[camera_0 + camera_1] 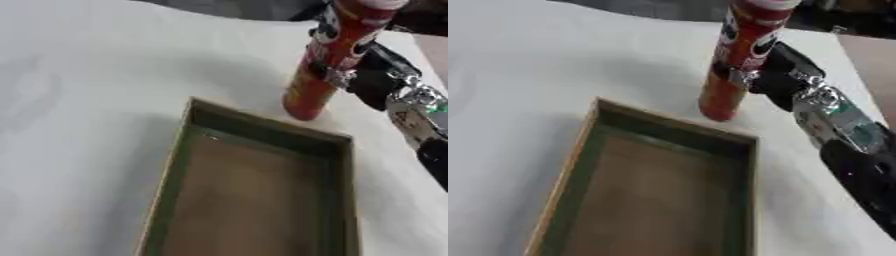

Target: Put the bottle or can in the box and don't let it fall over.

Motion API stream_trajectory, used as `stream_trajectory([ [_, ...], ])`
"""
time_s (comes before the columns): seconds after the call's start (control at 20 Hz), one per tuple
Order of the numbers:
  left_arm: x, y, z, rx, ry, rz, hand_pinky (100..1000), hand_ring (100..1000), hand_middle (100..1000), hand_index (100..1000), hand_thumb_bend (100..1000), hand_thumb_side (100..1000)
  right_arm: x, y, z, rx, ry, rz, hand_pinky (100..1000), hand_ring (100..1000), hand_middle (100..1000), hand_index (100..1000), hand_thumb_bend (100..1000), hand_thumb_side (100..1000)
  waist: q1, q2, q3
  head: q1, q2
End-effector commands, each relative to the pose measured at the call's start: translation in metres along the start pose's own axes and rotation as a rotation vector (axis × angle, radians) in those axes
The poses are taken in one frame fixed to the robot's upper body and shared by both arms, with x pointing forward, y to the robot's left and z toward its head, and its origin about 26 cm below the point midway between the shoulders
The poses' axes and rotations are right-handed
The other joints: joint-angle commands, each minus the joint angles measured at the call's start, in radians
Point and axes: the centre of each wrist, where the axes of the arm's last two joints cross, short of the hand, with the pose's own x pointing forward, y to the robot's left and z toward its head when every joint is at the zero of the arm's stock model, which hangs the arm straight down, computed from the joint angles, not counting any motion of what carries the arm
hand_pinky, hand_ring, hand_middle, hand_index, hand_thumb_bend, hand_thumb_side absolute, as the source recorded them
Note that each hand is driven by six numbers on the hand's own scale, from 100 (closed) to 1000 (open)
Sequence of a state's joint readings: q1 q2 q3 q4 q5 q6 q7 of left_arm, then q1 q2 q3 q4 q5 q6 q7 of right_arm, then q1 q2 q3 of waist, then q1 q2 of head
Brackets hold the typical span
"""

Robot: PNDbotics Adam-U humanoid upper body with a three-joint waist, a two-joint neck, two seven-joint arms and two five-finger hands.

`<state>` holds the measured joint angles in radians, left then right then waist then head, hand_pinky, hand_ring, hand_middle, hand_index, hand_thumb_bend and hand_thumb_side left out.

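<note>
A tall round can (737, 60), red and orange with a shiny smooth side, stands a little tilted at about one o'clock from the box (588, 150). The right hand (776, 75), black with silver parts, has its fingers curled around the can's middle. The box is a flat open tray with green walls and a brown floor, on a white table (79, 100).

red-orange can (732, 65), green-walled brown box (658, 200)
</note>
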<state>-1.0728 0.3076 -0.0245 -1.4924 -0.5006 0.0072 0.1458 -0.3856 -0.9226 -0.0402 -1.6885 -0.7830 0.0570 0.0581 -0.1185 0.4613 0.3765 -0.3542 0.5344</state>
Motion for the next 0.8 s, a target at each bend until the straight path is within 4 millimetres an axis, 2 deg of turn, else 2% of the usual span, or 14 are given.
stream_trajectory([
  [0.05,0.022,0.024,-0.004,0.181,-0.081,0.015,621,614,472,828,100,348,0.019,-0.001,0.002,-0.005,-0.008,0.005,1000,1000,979,796,100,110,0.009,-0.04,-0.007,0.011,0.011],
  [0.15,0.032,0.03,-0.001,0.259,-0.105,0.053,623,614,473,825,100,360,0.024,0.004,0.004,0.0,-0.001,-0.018,1000,1000,978,785,100,139,0.009,-0.044,-0.012,0.016,0.018],
  [0.2,0.037,0.033,0.001,0.295,-0.115,0.075,624,613,475,818,100,376,0.028,0.007,0.005,0.006,0.0,-0.029,1000,1000,976,759,100,186,0.01,-0.048,-0.016,0.018,0.022],
  [0.35,0.047,0.04,0.005,0.356,-0.133,0.124,622,611,475,809,100,395,0.042,0.017,0.01,0.022,-0.017,-0.05,1000,1000,970,717,100,219,0.011,-0.059,-0.026,0.02,0.033],
  [0.7,0.044,0.046,0.011,0.4,-0.095,0.137,623,619,476,802,100,422,0.066,0.034,0.021,0.039,-0.036,-0.083,1000,1000,951,673,100,256,0.012,-0.083,-0.051,0.026,0.05],
  [0.8,0.041,0.047,0.013,0.411,-0.08,0.132,621,619,475,801,100,424,0.07,0.032,0.022,0.019,-0.023,-0.076,1000,1000,933,656,100,226,0.013,-0.089,-0.058,0.03,0.054],
])
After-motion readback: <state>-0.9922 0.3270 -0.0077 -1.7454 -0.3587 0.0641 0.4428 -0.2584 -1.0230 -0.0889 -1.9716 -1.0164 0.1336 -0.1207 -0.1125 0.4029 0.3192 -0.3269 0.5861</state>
